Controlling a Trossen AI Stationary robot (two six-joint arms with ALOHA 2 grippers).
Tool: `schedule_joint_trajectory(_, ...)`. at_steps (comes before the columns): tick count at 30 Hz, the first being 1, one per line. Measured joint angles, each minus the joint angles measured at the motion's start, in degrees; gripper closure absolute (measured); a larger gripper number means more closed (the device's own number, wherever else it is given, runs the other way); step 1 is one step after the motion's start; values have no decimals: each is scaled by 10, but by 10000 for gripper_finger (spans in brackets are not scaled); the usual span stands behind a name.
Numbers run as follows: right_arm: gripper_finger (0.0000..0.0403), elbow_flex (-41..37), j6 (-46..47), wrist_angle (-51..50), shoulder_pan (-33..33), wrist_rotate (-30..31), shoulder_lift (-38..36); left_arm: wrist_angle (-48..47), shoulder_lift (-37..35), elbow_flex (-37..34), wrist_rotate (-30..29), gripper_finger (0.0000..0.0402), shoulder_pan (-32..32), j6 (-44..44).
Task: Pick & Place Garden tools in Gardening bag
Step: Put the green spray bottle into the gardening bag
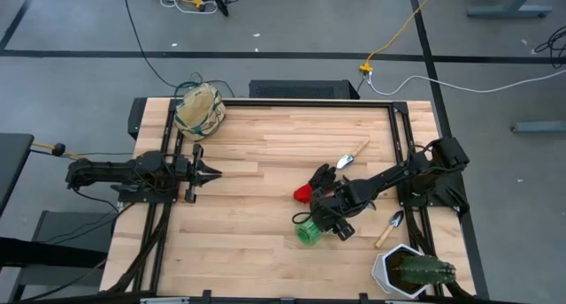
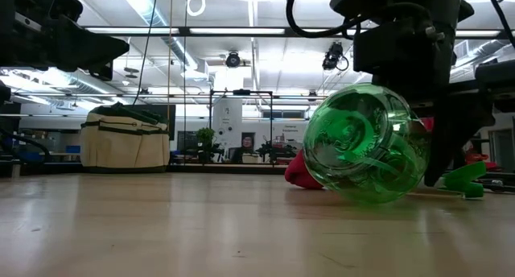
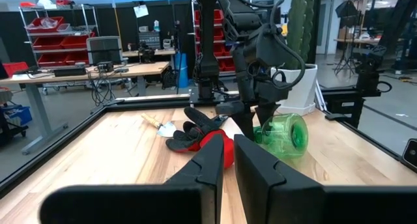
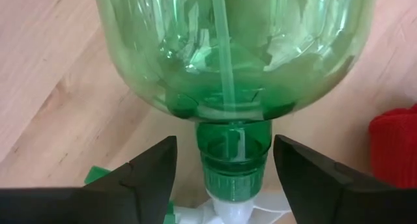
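Beside the red-and-black glove [image 1: 315, 185], right gripper [image 4: 225, 168] fingers spread around the green spray bottle's [image 1: 309, 231] neck; left gripper [image 1: 212, 173] fingers nearly together.

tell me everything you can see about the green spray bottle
The translucent green plastic spray bottle lies on its side on the wooden table, right of centre, beside the red-and-black glove. It has a rounded body, an inner tube, and a threaded neck with a white-and-green spray head. The open right gripper straddles its neck and is closing.
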Motion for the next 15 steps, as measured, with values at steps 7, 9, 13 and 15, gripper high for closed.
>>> schedule_joint_trajectory(7, 185, 0, 0, -3, 0, 0, 0, 0, 0, 0, 0, 358, 0, 0)
schedule_joint_trajectory(9, 198, 0, 0, -3, 0, 0, 0, 0, 0, 0, 0, 358, 0, 0)
schedule_joint_trajectory(13, 221, 0, 0, -4, 0, 0, 0, 0, 0, 0, 0, 358, 0, 0)
schedule_joint_trajectory(15, 231, 0, 0, -4, 0, 0, 0, 0, 0, 0, 0, 358, 0, 0)
